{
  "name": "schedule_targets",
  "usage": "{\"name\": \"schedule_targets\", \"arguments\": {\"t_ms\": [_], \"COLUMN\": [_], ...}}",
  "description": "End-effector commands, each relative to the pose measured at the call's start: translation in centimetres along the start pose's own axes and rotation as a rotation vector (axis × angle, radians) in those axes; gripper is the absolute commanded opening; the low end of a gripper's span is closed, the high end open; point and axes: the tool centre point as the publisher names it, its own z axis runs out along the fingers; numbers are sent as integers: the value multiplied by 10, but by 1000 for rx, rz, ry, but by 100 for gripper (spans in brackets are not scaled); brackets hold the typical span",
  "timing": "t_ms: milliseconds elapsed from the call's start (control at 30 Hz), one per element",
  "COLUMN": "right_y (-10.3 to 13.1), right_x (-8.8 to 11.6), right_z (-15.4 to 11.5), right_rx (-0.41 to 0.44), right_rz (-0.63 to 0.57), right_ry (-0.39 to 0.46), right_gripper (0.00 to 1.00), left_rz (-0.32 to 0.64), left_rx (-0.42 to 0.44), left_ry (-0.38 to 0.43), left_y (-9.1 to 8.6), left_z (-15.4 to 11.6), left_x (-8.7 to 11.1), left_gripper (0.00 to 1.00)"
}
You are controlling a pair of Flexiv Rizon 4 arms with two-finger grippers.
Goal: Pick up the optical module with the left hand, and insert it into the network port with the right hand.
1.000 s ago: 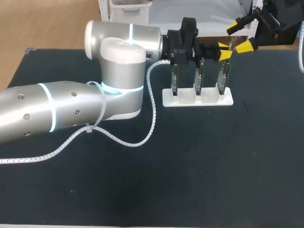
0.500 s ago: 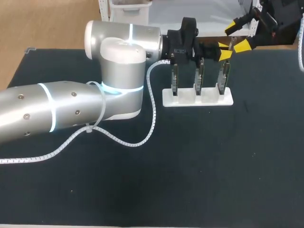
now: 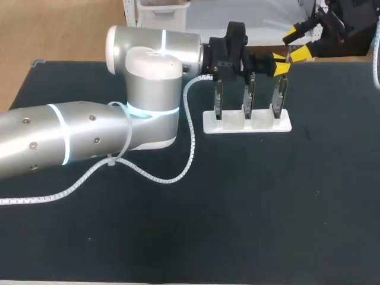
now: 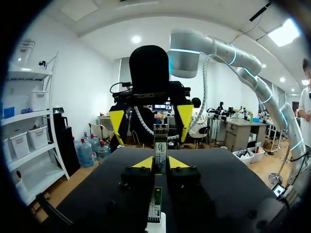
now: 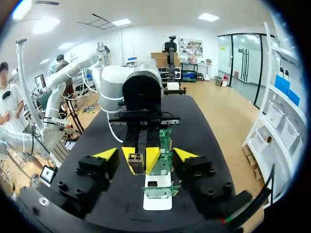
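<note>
My left gripper (image 3: 279,64) hovers over the rightmost of three upright green network cards (image 3: 277,98) in a white stand (image 3: 246,122). It is shut on the small optical module (image 4: 161,145), which stands upright between its yellow tips (image 4: 160,163). In the right wrist view the module (image 5: 137,163) sits in the left gripper (image 5: 140,158) beside a card (image 5: 164,154). My right gripper (image 3: 297,43) faces it from the far right, open. Its fingers (image 5: 106,155) straddle the left gripper's tips without touching the module. Seen from the left wrist, the right gripper (image 4: 151,124) is just ahead.
The left arm's silver body (image 3: 148,89) and its white spiral cable (image 3: 190,142) lie over the left half of the black table (image 3: 267,208). The stand is near the table's far edge, with the other two cards (image 3: 249,95) left of the gripper.
The right gripper's fingers have drawn closer together around the left gripper's tips. The left arm and module have stayed put.
</note>
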Motion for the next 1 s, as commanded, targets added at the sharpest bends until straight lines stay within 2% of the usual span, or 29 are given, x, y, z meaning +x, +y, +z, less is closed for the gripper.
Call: {"name": "schedule_targets", "arguments": {"t_ms": [33,567,600,633,667,1000], "right_y": [1,1,1,1,1,1], "right_x": [0,4,4,4,4,4], "right_z": [0,0,0,0,0,2], "right_rx": [4,-2,-2,-3,-3,-4], "right_rz": [-2,4,4,4,4,3], "right_ry": [3,-1,-1,-2,-3,-1], "right_gripper": [0,0,0,0,0,0], "left_rz": [2,2,2,2,2,4], "left_rx": [-2,-2,-2,-2,-2,-2], "left_ry": [-1,-1,-1,-1,-1,0], "left_y": [-1,-1,-1,-1,-1,0], "left_z": [-1,-1,-1,-1,-1,-1], "left_x": [0,0,0,0,0,0], "left_gripper": [0,0,11,89,100,100]}}
